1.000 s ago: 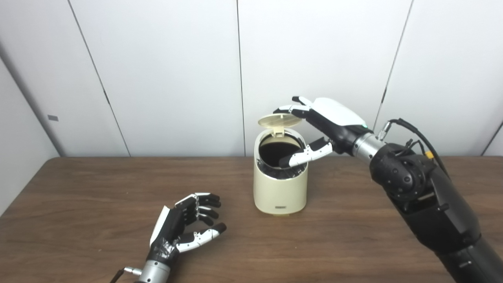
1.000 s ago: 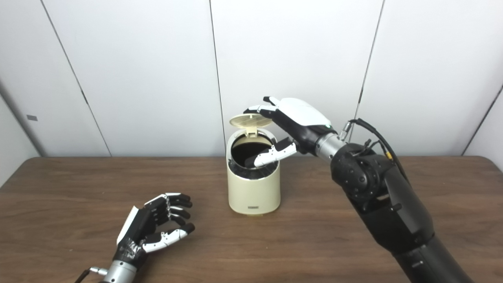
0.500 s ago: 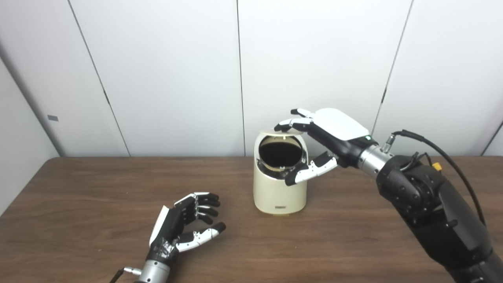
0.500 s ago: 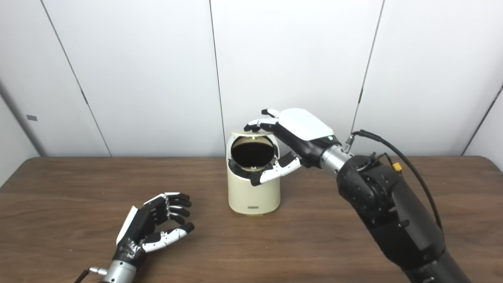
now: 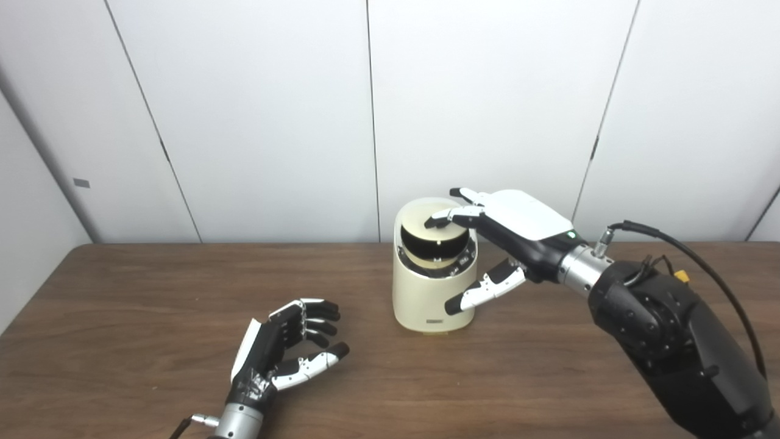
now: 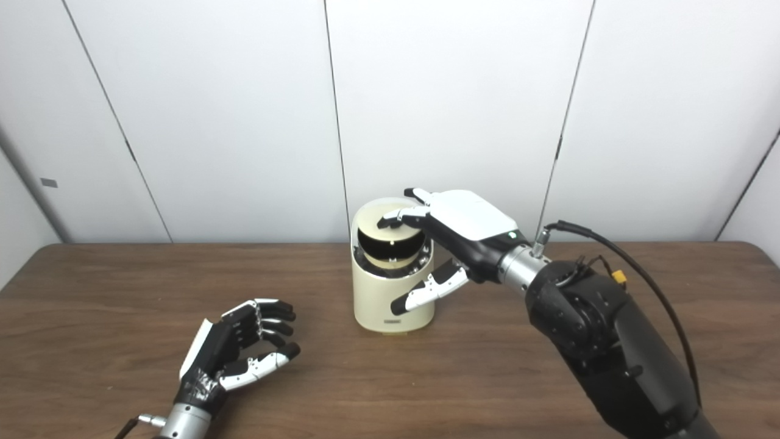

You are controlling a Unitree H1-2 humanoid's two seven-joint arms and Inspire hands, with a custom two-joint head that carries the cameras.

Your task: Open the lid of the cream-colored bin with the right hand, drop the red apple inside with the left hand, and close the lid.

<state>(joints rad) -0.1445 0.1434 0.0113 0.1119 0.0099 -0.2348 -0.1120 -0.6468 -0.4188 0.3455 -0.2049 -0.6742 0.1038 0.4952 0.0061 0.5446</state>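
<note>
The cream-colored bin (image 5: 426,292) stands upright at the middle of the wooden table. Its round lid (image 5: 426,217) is tilted low over the opening, with a dark gap still showing under its front edge. My right hand (image 5: 506,228) reaches in from the right with spread fingers; its fingertips (image 5: 440,218) rest on top of the lid and the thumb hangs in front of the bin's right side. It holds nothing. My left hand (image 5: 286,353) is held partly open above the table at the front left, empty. No red apple shows in either view.
The brown wooden table (image 5: 122,317) runs up to a white panelled wall (image 5: 244,122) close behind the bin. My right forearm (image 5: 670,329) with a black cable crosses the table's right side.
My right hand has come down with the lid, from raised above the bin to nearly flat on the opening. The left hand has stayed where it was.
</note>
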